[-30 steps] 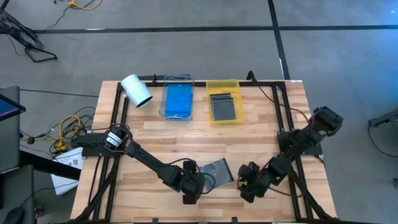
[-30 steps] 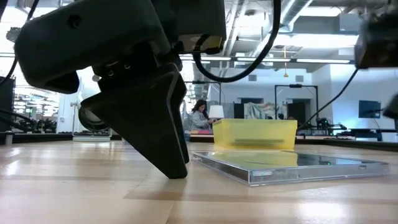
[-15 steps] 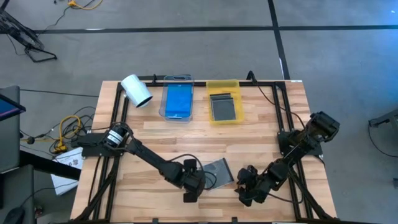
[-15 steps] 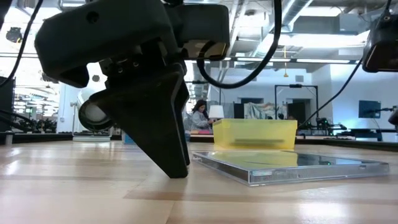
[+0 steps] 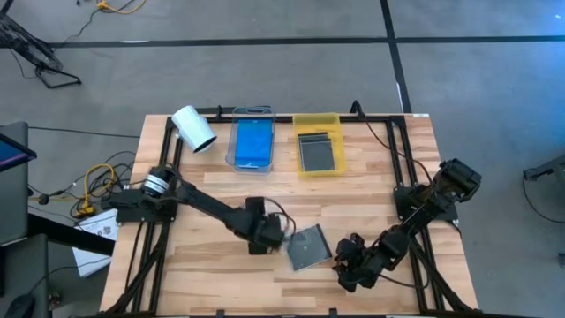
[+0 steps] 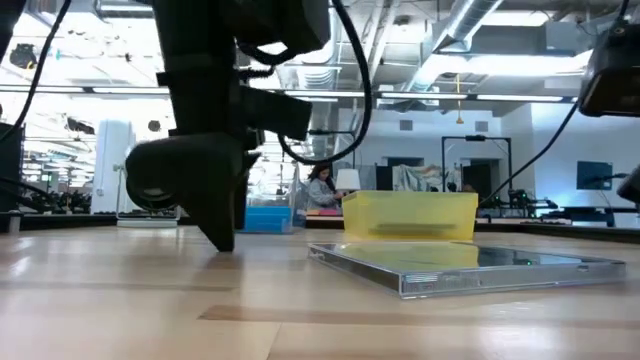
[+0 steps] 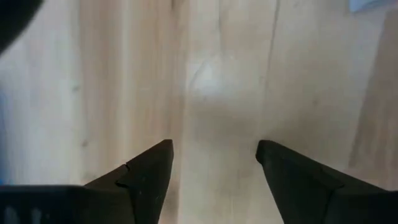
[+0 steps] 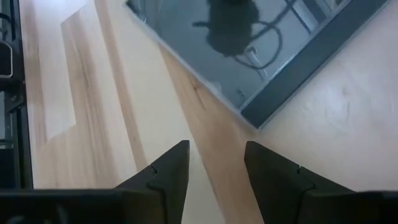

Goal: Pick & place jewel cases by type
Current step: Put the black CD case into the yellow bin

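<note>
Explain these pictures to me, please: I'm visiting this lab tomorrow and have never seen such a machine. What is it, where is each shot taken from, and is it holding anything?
It is a robot with two dark jointed arms at a wooden table, each ending in a two-fingered claw. One picture looks straight down from above, one looks level across the tabletop, and two come from cameras on the wrists, peering past each claw's own fingers.

On the table lie a white roll, a clear tray holding blue disc cases, a yellow tray holding dark ones, and one loose grey disc case near the front.

The left claw is open over bare wood beside that case. The right claw points at the case's corner, apart from it. Neither holds anything.
</note>
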Robot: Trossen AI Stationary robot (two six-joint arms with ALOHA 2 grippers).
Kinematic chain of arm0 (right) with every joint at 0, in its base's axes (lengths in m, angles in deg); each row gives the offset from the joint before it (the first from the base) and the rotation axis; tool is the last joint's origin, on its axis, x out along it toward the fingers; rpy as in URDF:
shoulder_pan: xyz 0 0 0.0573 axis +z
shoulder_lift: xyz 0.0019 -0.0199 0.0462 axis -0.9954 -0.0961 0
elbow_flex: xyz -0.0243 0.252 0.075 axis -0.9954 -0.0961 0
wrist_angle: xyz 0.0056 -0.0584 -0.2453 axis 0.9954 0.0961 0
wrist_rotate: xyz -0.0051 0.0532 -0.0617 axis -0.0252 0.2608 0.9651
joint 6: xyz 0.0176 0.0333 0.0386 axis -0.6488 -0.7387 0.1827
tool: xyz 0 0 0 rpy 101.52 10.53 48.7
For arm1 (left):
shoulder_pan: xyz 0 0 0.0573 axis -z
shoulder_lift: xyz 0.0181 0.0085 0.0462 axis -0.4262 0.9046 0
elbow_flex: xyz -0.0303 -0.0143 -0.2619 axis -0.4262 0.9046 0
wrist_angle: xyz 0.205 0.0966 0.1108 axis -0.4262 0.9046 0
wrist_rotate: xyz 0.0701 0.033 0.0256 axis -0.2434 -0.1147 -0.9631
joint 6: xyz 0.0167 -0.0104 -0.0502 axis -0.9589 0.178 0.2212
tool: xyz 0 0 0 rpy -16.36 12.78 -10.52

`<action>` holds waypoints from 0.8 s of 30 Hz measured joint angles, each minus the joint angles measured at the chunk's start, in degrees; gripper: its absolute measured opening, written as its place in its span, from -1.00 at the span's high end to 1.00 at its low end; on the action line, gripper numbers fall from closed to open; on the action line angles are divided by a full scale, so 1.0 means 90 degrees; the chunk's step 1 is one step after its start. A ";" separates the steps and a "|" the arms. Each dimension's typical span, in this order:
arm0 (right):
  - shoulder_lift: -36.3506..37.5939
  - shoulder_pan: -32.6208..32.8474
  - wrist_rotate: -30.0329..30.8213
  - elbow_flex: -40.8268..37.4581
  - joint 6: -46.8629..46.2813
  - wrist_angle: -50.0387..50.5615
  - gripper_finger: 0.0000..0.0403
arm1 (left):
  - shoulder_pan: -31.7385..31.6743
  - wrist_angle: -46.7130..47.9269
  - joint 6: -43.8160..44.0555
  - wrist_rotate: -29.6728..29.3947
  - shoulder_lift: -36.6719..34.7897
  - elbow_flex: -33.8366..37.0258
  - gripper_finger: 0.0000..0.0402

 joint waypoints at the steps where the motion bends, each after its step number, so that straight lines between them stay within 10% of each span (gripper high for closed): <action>1: 0.0000 -0.0034 -0.0010 -0.0002 0.0043 -0.0029 0.24 | -0.0083 -0.0331 -0.0124 0.0359 -0.0044 0.0206 -0.21; 4: -0.0005 -0.0056 0.0000 -0.0010 0.0054 -0.0128 0.24 | -0.0200 -0.0995 -0.0182 0.1139 -0.0096 0.0467 -0.19; 24: -0.0012 -0.0102 0.0245 -0.0012 0.0010 -0.0180 0.30 | 0.0089 -0.0985 -0.0757 0.0502 -0.2735 0.0512 -0.10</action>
